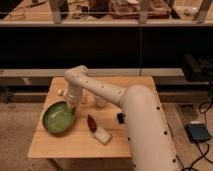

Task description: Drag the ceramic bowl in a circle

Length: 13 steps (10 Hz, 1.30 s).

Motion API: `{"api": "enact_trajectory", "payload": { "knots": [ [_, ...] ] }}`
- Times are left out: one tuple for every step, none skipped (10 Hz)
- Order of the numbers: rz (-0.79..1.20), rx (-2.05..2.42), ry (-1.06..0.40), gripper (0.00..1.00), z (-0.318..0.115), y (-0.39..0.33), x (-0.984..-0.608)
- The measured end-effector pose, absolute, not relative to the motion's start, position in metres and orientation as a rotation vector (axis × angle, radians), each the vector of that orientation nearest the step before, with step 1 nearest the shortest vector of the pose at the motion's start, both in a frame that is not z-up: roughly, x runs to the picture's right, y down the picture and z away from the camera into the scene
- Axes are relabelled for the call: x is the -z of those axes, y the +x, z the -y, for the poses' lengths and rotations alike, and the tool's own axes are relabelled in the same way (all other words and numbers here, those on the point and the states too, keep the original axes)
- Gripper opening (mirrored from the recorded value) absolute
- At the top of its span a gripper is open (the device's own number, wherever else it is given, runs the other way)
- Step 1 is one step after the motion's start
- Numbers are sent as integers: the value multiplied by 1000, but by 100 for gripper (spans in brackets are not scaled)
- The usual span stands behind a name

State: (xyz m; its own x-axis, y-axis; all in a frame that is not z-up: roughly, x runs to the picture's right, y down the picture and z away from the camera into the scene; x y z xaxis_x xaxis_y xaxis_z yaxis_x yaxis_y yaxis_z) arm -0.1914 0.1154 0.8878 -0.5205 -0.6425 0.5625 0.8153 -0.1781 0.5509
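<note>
**Q:** Where is the ceramic bowl?

**A:** The green ceramic bowl (57, 119) sits upright on the left half of a light wooden worktop (65, 148). Its left rim is close to the worktop's left edge.

**Q:** And the tool?

**A:** The tool (73, 103) points down at the bowl's far right rim, at the end of a thick white arm (137, 117) that reaches in from the lower right. Whether it is wide, narrow or gripping the rim cannot be told.

**Q:** How much room is around the bowl?

**A:** Bare wood lies between the bowl and the front edge, and a smaller patch lies behind it toward the far left corner. To the right it is tighter. A small brown object (91, 123) lies just beside the bowl, with a white block (103, 135) right after it. The arm covers most of the worktop's right side.
</note>
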Motion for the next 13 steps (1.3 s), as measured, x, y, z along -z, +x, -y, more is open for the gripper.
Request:
{"api": "enact_trajectory", "payload": {
  "knots": [
    [1028, 1833, -253, 0, -117, -179, -889],
    [1015, 1812, -261, 0, -119, -165, -889],
    [1003, 1802, -263, 0, -121, -156, -888],
    [986, 1803, -254, 0, -123, -153, -882],
    [974, 1806, -251, 0, -127, -150, -877],
    [959, 1803, -242, 0, -130, -144, -871],
    [946, 1801, -238, 0, -136, -135, -866],
    [932, 1795, -236, 0, -143, -124, -860],
    [928, 1792, -238, 0, -149, -118, -856],
    [923, 1788, -239, 0, -154, -113, -854],
    [918, 1788, -240, 0, -160, -109, -850],
    [907, 1803, -229, 0, -169, -105, -842],
    [894, 1824, -213, 0, -174, -103, -835]
  ]
}}
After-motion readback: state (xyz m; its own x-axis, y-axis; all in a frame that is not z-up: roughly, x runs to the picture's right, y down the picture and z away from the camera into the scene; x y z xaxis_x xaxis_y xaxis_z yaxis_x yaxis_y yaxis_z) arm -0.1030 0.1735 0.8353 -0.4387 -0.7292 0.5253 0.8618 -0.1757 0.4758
